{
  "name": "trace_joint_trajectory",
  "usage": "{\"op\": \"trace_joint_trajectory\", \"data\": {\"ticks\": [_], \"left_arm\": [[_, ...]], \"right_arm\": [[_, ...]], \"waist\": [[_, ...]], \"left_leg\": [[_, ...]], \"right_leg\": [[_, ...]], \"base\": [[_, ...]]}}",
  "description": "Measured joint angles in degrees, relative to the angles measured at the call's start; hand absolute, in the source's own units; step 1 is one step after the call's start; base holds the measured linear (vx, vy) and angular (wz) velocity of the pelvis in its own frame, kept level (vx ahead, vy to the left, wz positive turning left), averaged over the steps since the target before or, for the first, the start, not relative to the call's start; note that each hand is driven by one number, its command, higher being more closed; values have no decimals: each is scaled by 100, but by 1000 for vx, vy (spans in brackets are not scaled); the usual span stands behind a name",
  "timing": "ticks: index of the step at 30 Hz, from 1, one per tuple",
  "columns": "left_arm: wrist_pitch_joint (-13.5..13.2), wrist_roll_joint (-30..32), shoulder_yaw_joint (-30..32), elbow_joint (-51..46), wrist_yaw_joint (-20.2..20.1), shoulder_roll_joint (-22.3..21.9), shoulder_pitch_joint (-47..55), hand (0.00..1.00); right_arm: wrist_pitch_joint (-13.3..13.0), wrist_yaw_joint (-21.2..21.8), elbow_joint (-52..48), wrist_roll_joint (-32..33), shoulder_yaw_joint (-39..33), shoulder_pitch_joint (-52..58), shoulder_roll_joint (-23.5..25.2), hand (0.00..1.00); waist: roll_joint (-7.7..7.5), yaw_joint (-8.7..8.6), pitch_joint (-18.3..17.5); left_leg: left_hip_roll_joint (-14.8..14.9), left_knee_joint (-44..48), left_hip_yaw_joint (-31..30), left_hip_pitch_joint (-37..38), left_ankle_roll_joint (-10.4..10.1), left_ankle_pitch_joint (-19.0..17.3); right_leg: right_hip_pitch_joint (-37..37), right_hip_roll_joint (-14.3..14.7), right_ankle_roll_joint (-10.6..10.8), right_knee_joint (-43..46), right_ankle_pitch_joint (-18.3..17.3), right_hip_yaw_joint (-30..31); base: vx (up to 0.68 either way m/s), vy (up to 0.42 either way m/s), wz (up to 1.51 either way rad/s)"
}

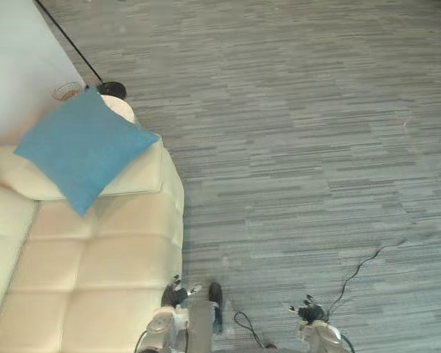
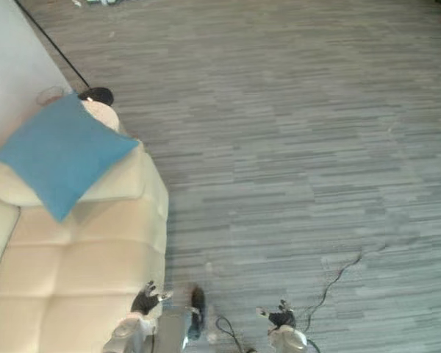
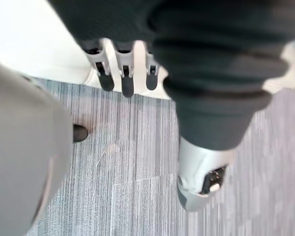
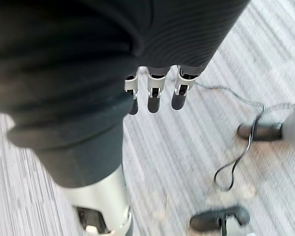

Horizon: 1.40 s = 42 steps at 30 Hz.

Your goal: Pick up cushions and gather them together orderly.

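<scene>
Fingers (image 3: 127, 81) of the left hand (image 1: 175, 294) and the right hand (image 1: 309, 312) hang straight and apart, empty, low near the cream sofa (image 1: 95, 272) — well apart from the blue cushion (image 1: 84, 147), which leans at its far end. A one-corner grab could drag it onto the carpet (image 1: 316, 147). Whether the pale rounded shape (image 1: 123, 108) behind it is another cushion is hard to tell — the sofa's left side is cut off.

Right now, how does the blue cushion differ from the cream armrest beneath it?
The blue cushion lies on top, turned cornerwise; the cream armrest underneath is part of the sofa. The blue cushion stands out against the sofa; the cream armrest matches it. Only the blue cushion rests on the sofa.
</scene>
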Motion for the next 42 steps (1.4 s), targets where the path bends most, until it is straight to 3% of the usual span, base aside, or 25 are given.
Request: {"op": "trace_joint_trajectory", "data": {"ticks": [1, 3, 4, 6, 7, 9, 11, 13, 14, 15, 16, 17, 19, 21, 23, 25, 27, 29, 30, 33, 35, 37, 38, 39, 42], "left_arm": [[-5, -1, 3, 13, -3, -3, 23, 0], [-2, -1, -13, 90, -3, 0, 68, 0], [45, -2, -58, 155, 4, 39, 85, 0], [63, 0, -169, 154, 6, 83, 130, 0], [66, 0, -254, 152, 9, 94, 127, 0], [74, 0, -266, 147, 17, 50, 54, 0], [76, 1, -276, 142, 15, 21, -3, 0], [76, 1, -283, 139, 14, 16, -16, 0], [70, 1, -277, 138, 16, 27, 83, 0], [70, 6, -211, 221, 25, -25, 126, 0], [76, 5, -207, 243, 30, -78, 127, 0], [56, 11, -213, 242, 16, -201, 165, 0], [51, 10, -206, 254, 8, -311, 146, 0], [40, -3, -27, 159, 8, -365, 89, 0], [-22, -8, 3, 98, 9, -335, 77, 0], [-47, -12, -11, 70, 5, -344, 55, 0], [-53, -9, -30, 67, 6, -344, 22, 0], [-41, -1, -97, 71, 4, -346, 24, 0], [-42, -2, -103, 81, 2, -339, 55, 0], [-43, -3, -90, 32, 2, -125, 7, 0], [-35, -2, -60, 39, -5, -86, 17, 0], [-32, -5, -50, 95, -14, -131, 37, 0], [-28, -5, -59, 149, -20, -137, 72, 0], [-11, -4, -91, 157, -38, -95, 94, 0], [-14, -2, -219, 146, -31, 43, 178, 0]], "right_arm": [[0, 2, -2, -5, 8, -6, -4, 0], [-20, 29, -25, -10, 8, -16, 4, 0], [-11, 60, -19, -10, -7, 26, -3, 0], [-8, 61, -27, -12, -26, 84, -7, 0], [-9, 63, -28, -12, -23, 148, -10, 0], [-8, 66, -55, -12, -20, 126, -38, 0], [-9, 66, -88, -12, -11, 27, -83, 0], [-11, 61, -110, -12, 5, -30, -109, 0], [-13, 61, -115, -12, 29, 52, -105, 0], [-15, 75, -143, -13, 26, 124, -145, 0], [-13, 70, -144, -13, 25, 110, -228, 0], [-17, 69, -143, -13, 11, 125, -353, 0], [-15, 67, -105, -11, -17, 133, -410, 0], [13, 46, -27, 0, -15, 333, -342, 0], [10, 38, -28, 4, -41, 337, -312, 0], [-7, 36, -43, 12, -41, 295, -308, 0], [-8, 37, -57, 14, -66, 254, -280, 0], [-11, 36, -66, 15, -92, 249, -262, 0], [-12, 39, -62, 14, -94, 253, -248, 0], [-28, 50, -118, 12, -81, 162, 1, 0], [-39, 65, -197, 6, -70, 127, -2, 0], [-55, 89, -196, 1, -57, 134, -45, 0], [-61, 104, -201, 1, -35, 167, -40, 0], [-66, 121, -230, 1, -24, 231, -4, 0], [-71, 130, -267, 11, -14, 434, -3, 0]], "waist": [[4, 9, -9], [1, 3, -11], [-31, -44, -24], [-24, -69, -22], [17, -92, -29], [101, -135, -1], [206, -178, 61], [182, -248, 67], [57, -302, 20], [105, -375, -14], [207, -370, -35], [312, -371, -126], [405, -374, -107], [365, -329, 34], [299, -290, 64], [283, -288, 72], [260, -287, 85], [285, -288, 72], [356, -284, 30], [-66, -156, -25], [-77, -119, -38], [23, -76, -45], [78, -92, -45], [55, -138, -38], [-39, -221, -69]], "left_leg": [[14, 118, 61, 118, 4, -182], [-13, -24, 66, 652, -13, -566], [-129, -305, -22, 1150, -13, -652], [-179, -652, -117, 1668, -18, -654], [-140, -927, -242, 2054, -20, -652], [36, -1115, -341, 2328, -20, -652], [220, -1161, -397, 2432, -21, -652], [350, -1224, -426, 2632, -97, -688], [323, -1177, -575, 2760, -369, -837], [435, -946, -905, 2906, -666, -1166], [538, -854, -983, 2887, -671, -1167], [703, -203, -1187, 2566, -717, -1136], [918, 1001, -1335, 1929, -877, -869], [1461, 2847, -875, 1068, -735, -107], [1593, 3257, -303, 697, -592, -452], [1476, 2774, 222, 424, -576, -674], [1090, 1198, 741, 305, -549, -607], [785, -287, 1142, 317, -480, 90], [710, -844, 1398, 305, -91, 828], [286, -970, 1400, 421, 93, 626], [124, -799, 1251, 468, 166, 386], [84, -622, 1095, 712, 135, 0], [9, -670, 894, 1026, 53, -179], [-92, -730, 630, 1255, 49, -250], [-290, -965, -13, 1620, 105, -249]], "right_leg": [[-98, -44, 134, 528, -83, 140], [-838, -302, 856, 2707, 35, 332], [-1331, -554, 876, 4046, -25, 202], [-1496, -701, 542, 4386, -269, -181], [-1695, -717, 191, 4177, -490, -583], [-2113, -557, -39, 3455, -620, -864], [-2520, -360, -52, 2665, -461, -788], [-2819, -160, 13, 1363, 334, -329], [-2787, -117, 91, 621, 989, 154], [-2774, -21, -80, 868, 1629, 427], [-2783, 38, -84, 1009, 1569, 363], [-2743, 117, -201, 1117, 1216, 160], [-2519, 197, -266, 1095, 952, -162], [-1662, 368, -470, 617, 717, -568], [-1218, 372, -468, 269, 675, -726], [-936, 315, -409, 22, 716, -906], [-702, 186, -324, -105, 672, -1193], [-547, 148, -163, -166, 563, -1440], [-392, 219, 5, -184, 437, -1602], [-209, -40, 199, -222, 328, -1779], [-19, -158, 308, -133, 363, -1781], [-115, -442, 592, 994, 191, -1722], [-536, -812, 588, 2489, 224, -1573], [-832, -915, 575, 3450, -3, -1237], [-1482, -735, 332, 3714, -472, -800]], "base": [[539, 193, -11], [580, 173, -8], [375, 63, 18], [417, 24, 29], [446, -16, 27], [413, -101, 31], [340, -149, 36], [488, -281, 48], [567, -398, 78], [480, -352, 72], [461, -347, 72], [405, -317, 54], [342, -287, 72], [375, -290, 85], [362, -206, 46], [258, -87, 34], [298, 5, 54], [332, 67, 70], [438, 151, 84], [347, 101, 59], [350, 83, 54], [280, 112, 45], [266, 103, 70], [275, 78, 84], [329, 1, 116]]}}
